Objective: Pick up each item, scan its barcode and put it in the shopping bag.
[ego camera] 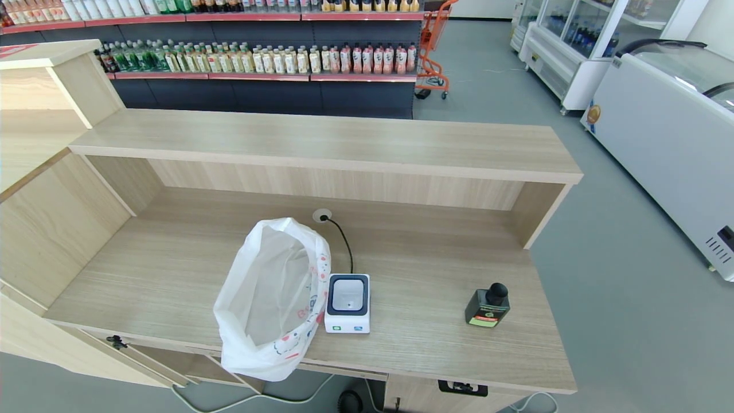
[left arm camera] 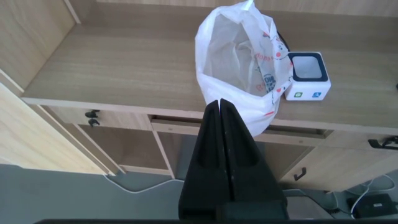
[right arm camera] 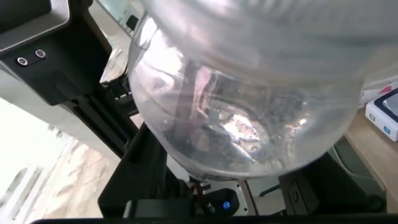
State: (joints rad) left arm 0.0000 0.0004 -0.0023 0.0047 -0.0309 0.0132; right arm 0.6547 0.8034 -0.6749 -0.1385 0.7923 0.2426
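Left tool (left arm camera: 220, 109) black, pressed together | bag (ego camera: 269, 298) thin crinkled white plastic

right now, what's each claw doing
Left claw: closed, holding nothing.
Right claw: partly open, holding a clear container that crowds its camera.

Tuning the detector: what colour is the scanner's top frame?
Dark navy frame on the small white box scanner; clearest in head view.
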